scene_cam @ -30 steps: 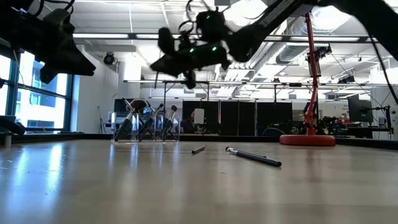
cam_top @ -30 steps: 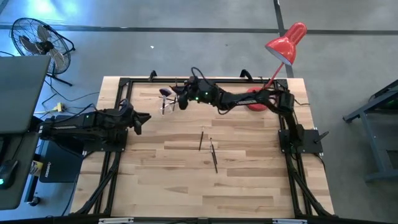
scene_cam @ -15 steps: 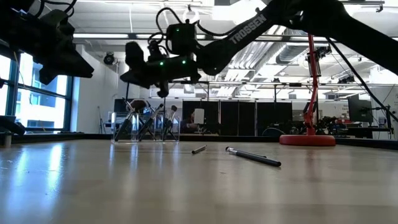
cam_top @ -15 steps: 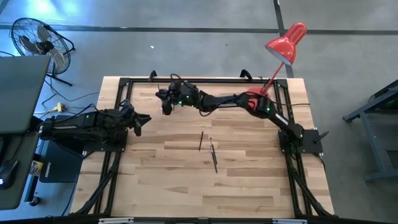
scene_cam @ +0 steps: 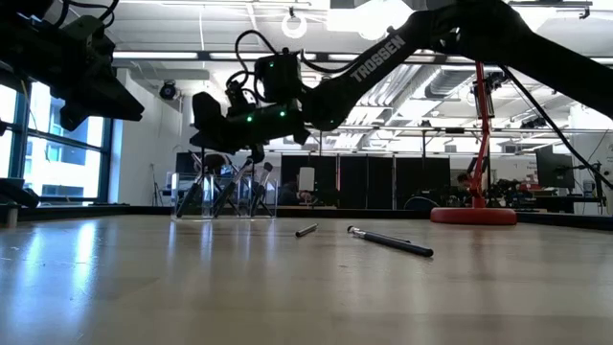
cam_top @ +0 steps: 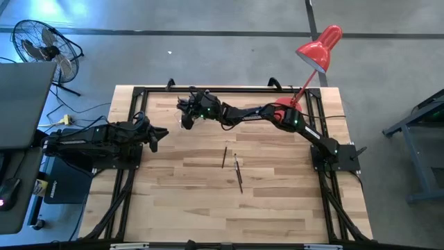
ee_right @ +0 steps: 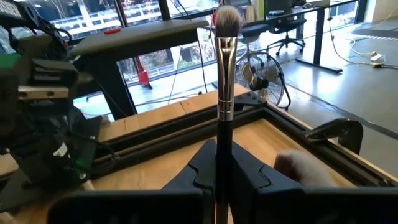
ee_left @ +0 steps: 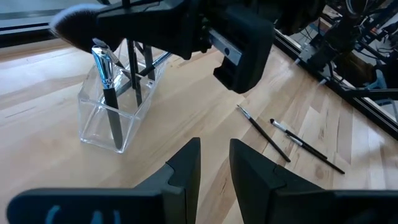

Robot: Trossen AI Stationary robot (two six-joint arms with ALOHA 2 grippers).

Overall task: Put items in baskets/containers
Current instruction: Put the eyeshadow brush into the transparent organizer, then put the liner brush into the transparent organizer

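My right gripper (cam_top: 186,111) reaches across to the table's far left and hangs just above the clear holder (ee_left: 115,115), shut on a slim brush (ee_right: 224,93) with a small rounded head. The holder stands on the table and holds several brushes, one with a fluffy head (ee_left: 78,28). It also shows in the low view (scene_cam: 225,196). Three loose brushes (cam_top: 225,157) (cam_top: 238,172) lie on the table's middle. My left gripper (ee_left: 214,165) waits near the left edge (cam_top: 156,135), its fingers a narrow gap apart and empty. My right gripper pinches the brush's dark handle (ee_right: 222,158) between its two fingers, below the metal ferrule (ee_right: 224,109). The brush stands upright across the fingers, its head (ee_right: 227,18) sticking up above them. The fingers come about level from the table's right. The brush is clear of the table.
A red desk lamp (cam_top: 316,52) stands with its base (scene_cam: 472,217) at the far right. A black frame (cam_top: 208,89) runs along the table's edges. Bare wood lies between the holder and the loose brushes, which also show in the low view (scene_cam: 388,241).
My right gripper has carried the brush toward the table's left edge and down, from right of the holder to just above it. It has stayed shut on the brush.
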